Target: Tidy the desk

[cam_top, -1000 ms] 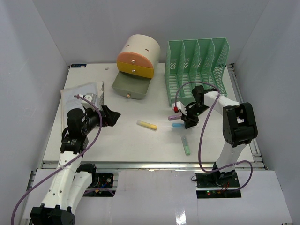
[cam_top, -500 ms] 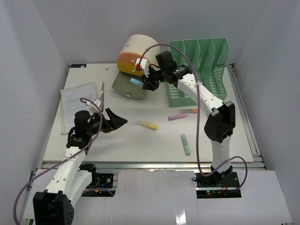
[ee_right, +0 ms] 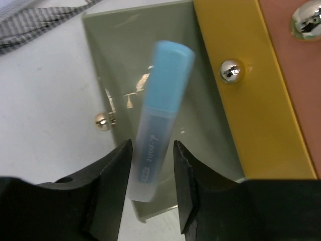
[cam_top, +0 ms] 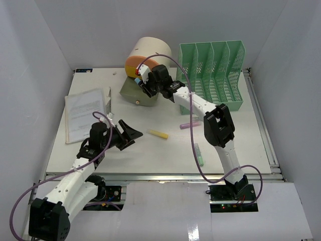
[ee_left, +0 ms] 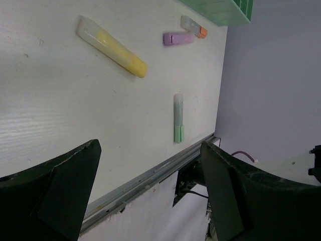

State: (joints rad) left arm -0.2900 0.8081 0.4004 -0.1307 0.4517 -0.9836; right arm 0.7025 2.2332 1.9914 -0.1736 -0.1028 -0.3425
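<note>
Two robot arms are reaching over one wide white surface point(cam_top: 150, 113). Five highlighters are showing. A yellow one point(cam_top: 157, 134), a purple one point(cam_top: 189, 123) and a green one point(cam_top: 199, 154) are lying loose. An orange-capped one point(ee_left: 193, 26) is lying just beside the purple. A blue one point(ee_right: 158, 115) is sitting between the fingers of the right claw point(ee_right: 153, 145).

One rounded drawer unit point(cam_top: 148, 52) with three drawers is standing at the back, its bottom drawer point(ee_right: 115, 60) pulled open. One green file rack point(cam_top: 210, 70) with four slots is standing to its right. One paper booklet point(cam_top: 85, 113) is lying at the left.

The left claw point(cam_top: 131, 138) is hanging well above the front left of the surface, gaping wide and gripping nothing, with the yellow highlighter near its tips. The right claw is hovering at the far middle, over the open drawer. Its jaws are partly apart around the blue highlighter, and whether they are pressing on it cannot be told.

A metal rail point(cam_top: 150, 176) is running along the front edge. Plain pale walls are closing in the left, back and right sides.
</note>
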